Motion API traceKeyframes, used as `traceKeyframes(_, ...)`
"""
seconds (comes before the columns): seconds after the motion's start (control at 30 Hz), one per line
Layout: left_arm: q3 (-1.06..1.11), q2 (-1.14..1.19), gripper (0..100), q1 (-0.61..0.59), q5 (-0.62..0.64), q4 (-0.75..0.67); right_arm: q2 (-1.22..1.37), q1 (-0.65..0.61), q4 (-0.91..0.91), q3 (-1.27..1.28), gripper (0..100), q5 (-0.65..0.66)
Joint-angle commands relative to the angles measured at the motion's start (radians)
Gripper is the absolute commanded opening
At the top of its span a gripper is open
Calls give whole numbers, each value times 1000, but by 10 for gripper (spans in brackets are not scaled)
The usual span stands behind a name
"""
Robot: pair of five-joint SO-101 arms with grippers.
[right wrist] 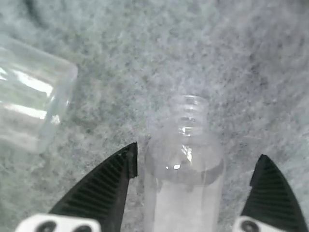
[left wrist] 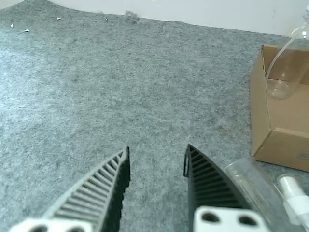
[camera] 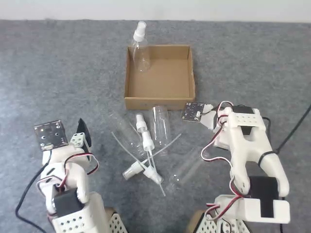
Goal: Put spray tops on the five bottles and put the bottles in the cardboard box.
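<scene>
A cardboard box (camera: 159,99) stands at the back of the grey carpet, and one capped bottle (camera: 140,48) leans in its far left corner. Three uncapped clear bottles (camera: 160,124) lie in front of it among several loose spray tops (camera: 147,141). My right gripper (right wrist: 198,151) is open, its fingers on either side of a lying bottle (right wrist: 186,164) whose threaded neck points away. In the high view this gripper (camera: 216,122) sits right of the box's front corner. My left gripper (left wrist: 157,148) is open over bare carpet, at the front left (camera: 81,133).
The left wrist view shows the box's side (left wrist: 275,121) with the capped bottle (left wrist: 287,67) in it, plus a lying bottle (left wrist: 251,176) and a spray top (left wrist: 294,188) close by. Another bottle's end (right wrist: 34,106) lies beside my right gripper. Open carpet stretches to the left.
</scene>
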Motion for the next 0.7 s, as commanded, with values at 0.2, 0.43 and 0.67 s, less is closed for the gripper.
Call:
traceKeyframes(0.2, -13, -8, 174, -2, 0, 0, 2, 48, -2, -15, 288, 78)
traceKeyframes(0.43, -13, -8, 174, 0, 0, 0, 4, 39, -4, -12, 285, 78)
traceKeyframes(0.67, -13, -8, 174, 0, 0, 0, 4, 25, -8, -12, 285, 74)
